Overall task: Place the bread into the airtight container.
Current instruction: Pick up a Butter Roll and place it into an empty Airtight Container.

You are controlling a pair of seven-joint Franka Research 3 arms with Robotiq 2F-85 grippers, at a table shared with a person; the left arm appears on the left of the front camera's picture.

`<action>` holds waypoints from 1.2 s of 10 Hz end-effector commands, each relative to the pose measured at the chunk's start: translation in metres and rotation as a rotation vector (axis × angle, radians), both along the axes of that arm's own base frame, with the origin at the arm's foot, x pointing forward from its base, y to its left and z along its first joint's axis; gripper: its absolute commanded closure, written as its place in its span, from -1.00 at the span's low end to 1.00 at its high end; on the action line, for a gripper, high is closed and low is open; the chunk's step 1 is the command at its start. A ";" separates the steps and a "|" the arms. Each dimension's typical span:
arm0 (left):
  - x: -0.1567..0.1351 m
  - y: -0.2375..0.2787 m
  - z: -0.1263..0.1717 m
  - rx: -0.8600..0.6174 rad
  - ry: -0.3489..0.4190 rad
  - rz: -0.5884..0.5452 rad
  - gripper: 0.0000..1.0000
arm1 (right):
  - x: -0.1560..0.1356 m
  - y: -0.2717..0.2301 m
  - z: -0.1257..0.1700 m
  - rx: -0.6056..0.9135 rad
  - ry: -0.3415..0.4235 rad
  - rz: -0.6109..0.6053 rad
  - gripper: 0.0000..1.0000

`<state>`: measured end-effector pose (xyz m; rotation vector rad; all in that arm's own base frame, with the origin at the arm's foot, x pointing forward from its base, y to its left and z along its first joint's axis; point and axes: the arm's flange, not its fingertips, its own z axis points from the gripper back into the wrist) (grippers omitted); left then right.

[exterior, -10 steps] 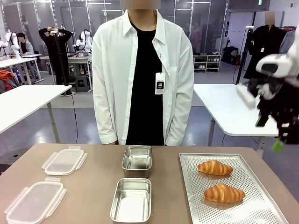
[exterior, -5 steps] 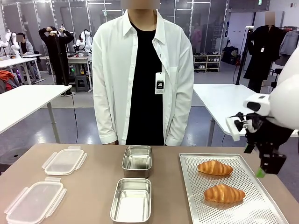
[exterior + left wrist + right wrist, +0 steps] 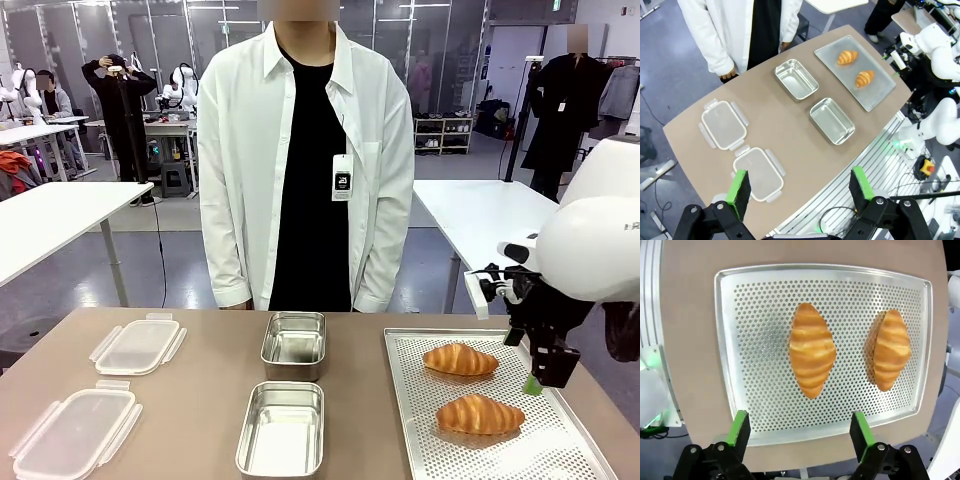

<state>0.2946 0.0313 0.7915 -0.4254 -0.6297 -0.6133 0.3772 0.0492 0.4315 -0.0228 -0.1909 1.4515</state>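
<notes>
The right gripper [image 3: 799, 422], spread wide and empty, hovers over a croissant [image 3: 812, 351] that looks light, soft and flaky, best pinched gently across its thick middle.

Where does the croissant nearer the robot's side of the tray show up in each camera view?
Front view: the near croissant lies at lower right, below the other croissant.
Left wrist view: the near croissant is at upper right, the lower one of the pair.
Right wrist view: the near croissant is at the centre, the left one of the pair.
Shared landmark: the perforated tray under both.
</notes>
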 end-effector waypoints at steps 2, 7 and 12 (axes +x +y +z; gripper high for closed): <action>-0.001 -0.002 0.001 -0.009 -0.004 -0.020 -1.00 | 0.003 0.006 -0.038 -0.004 -0.018 -0.011 -1.00; -0.001 -0.002 0.001 -0.009 -0.004 -0.020 -1.00 | 0.018 0.015 -0.084 -0.003 -0.001 -0.025 -1.00; -0.001 -0.002 0.001 -0.009 -0.004 -0.020 -1.00 | 0.017 0.017 -0.113 -0.051 0.048 -0.044 -1.00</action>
